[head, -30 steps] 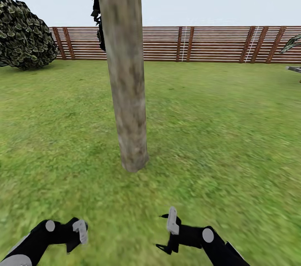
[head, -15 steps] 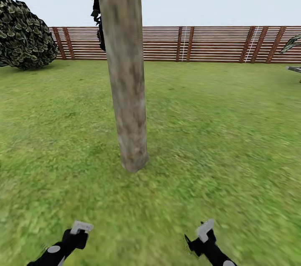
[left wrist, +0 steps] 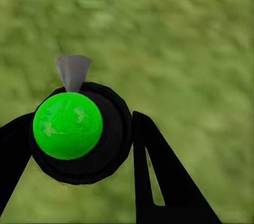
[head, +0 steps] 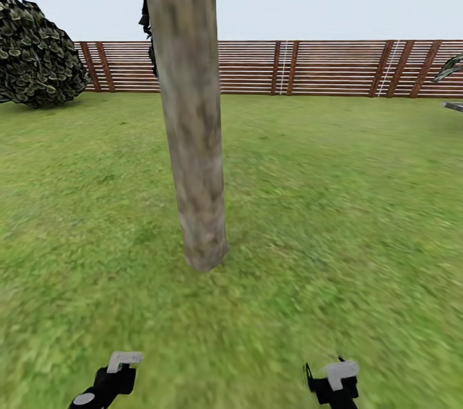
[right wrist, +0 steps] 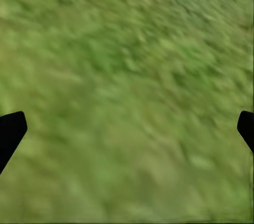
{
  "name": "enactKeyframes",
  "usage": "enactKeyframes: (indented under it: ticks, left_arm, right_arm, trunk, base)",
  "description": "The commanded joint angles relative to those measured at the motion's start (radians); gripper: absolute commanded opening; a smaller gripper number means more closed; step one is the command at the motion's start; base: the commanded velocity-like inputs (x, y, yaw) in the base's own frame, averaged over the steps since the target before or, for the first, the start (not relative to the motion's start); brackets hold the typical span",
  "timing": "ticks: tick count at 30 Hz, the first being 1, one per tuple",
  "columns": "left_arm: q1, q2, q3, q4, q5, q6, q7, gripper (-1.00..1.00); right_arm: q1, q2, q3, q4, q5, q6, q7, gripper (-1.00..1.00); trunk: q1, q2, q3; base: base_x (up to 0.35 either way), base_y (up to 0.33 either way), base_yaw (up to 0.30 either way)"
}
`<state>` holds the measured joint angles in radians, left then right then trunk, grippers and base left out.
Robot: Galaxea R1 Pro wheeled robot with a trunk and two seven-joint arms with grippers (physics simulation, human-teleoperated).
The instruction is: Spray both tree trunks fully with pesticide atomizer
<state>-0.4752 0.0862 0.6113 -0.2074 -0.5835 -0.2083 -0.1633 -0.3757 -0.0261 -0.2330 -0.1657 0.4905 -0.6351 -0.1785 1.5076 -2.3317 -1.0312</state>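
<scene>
On my left wrist cam, the left gripper (left wrist: 100, 145) is clamped on the sprayer (left wrist: 79, 131): a black round body with a bright green ball top, and a grey cone nozzle (left wrist: 73, 71) sticking out past it. One black finger (left wrist: 159, 176) presses its side, and the other pokes in from the frame edge. Below it is just blurry grass (left wrist: 185, 34).

The head cam tells me way less about that hand. I only get the left gripper (head: 116, 373) peeking in at the bottom edge, a black shape with a grey tip, and I honestly can't make out the sprayer there.

The right gripper (right wrist: 127, 123) is spread wide on its own cam, with two black fingertips (right wrist: 10, 131) at opposite edges and nothing but lawn between them. On the head cam it's a black lump with a grey piece, low in frame (head: 334, 383).

Further out, the head cam gives me what the wrist cams don't: the tree trunk (head: 190, 139) stands straight ahead of both arms, mottled beige-grey, planted in the grass (head: 334, 203) and well apart from both grippers. Behind it runs the brown slatted fence (head: 308, 68), with a dark bushy shrub (head: 38, 52) off to the left.
</scene>
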Motion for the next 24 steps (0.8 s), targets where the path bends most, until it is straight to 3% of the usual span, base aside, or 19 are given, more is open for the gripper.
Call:
enactKeyframes:
  ticks: [1,4,6,17,24]
  left_arm:
    - [0.003,0.000,0.009,0.000,-0.006,-0.009,-0.005,-1.00]
    - [0.008,0.000,0.009,0.002,-0.006,-0.031,-0.005,-1.00]
    - [0.009,-0.001,0.009,0.003,-0.006,-0.042,-0.005,-1.00]
    - [0.006,-0.006,0.010,-0.009,-0.006,-0.043,0.028,-1.00]
    - [-0.010,-0.052,0.003,-0.012,-0.011,-0.031,0.027,-1.00]
  right_arm:
    - [0.001,0.000,-0.047,0.003,-0.006,-0.006,-0.005,1.00]
    - [0.002,0.001,-0.127,0.003,-0.038,-0.010,-0.002,1.00]
    - [0.003,0.002,-0.152,0.004,-0.047,-0.011,-0.002,1.00]
    - [0.003,0.006,-0.166,0.006,-0.047,-0.012,0.001,1.00]
    - [0.003,0.006,-0.166,0.006,-0.047,-0.012,0.003,1.00]
  trunk:
    - [0.000,0.000,-0.001]
    - [0.000,0.000,-0.001]
    - [0.000,0.000,-0.001]
    - [0.000,0.000,-0.001]
    - [0.000,0.000,-0.001]
  base:
    - [0.326,-0.090,0.000]
    - [0.313,-0.128,0.000]
    - [0.297,-0.165,0.000]
    - [0.218,-0.202,0.000]
    - [0.109,-0.098,0.000]
